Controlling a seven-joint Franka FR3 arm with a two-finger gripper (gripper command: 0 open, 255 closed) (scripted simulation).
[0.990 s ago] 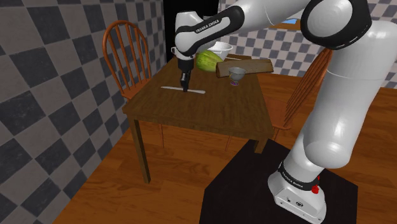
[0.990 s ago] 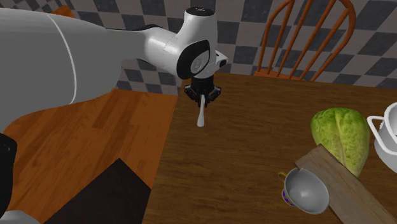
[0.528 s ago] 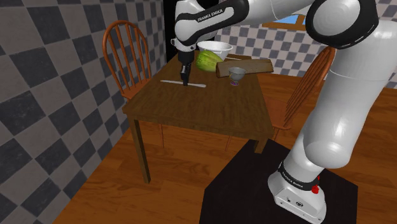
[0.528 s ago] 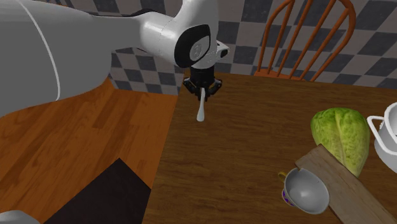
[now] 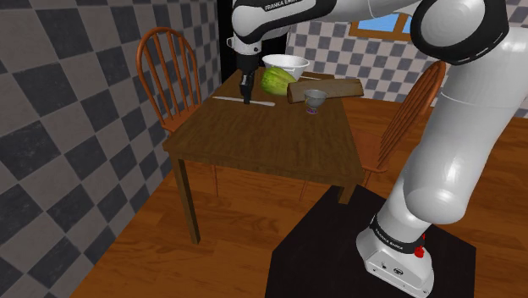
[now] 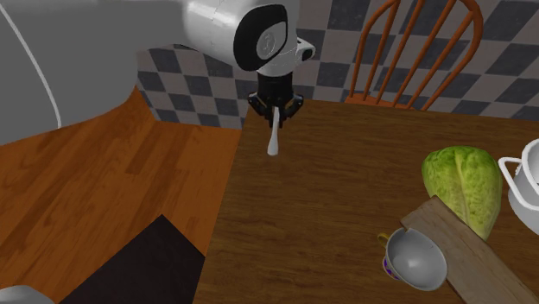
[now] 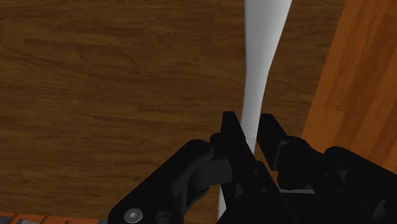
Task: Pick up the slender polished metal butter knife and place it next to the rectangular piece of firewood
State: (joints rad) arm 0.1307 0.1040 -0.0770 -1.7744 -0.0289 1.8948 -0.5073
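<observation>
A slim, pale grey butter knife (image 5: 227,99) hangs level in the air above the wooden table (image 5: 254,140), clamped near its middle by my black gripper (image 5: 246,98), which is shut on it. In the second exterior view the gripper (image 6: 275,117) holds the knife (image 6: 273,142) over the table's edge. The wrist view has both fingers (image 7: 232,137) clasping the knife (image 7: 262,57) above the tabletop. The firewood, a flat brown plank (image 5: 326,88), lies at the far side of the table, to the shoulder view's right of the gripper; the plank (image 6: 471,255) is well apart from the knife.
A green cabbage (image 5: 275,80) and a white bowl (image 5: 286,63) sit beside the plank, with a small grey cup (image 5: 315,102) in front of it. Wooden chairs (image 5: 169,72) stand at two sides of the table. The dark stand (image 5: 355,254) is on the wooden floor.
The gripper has risen with the knife clamped in it, lifting it off the table and raising it nearly straight up. Everything else on the table is unmoved.
</observation>
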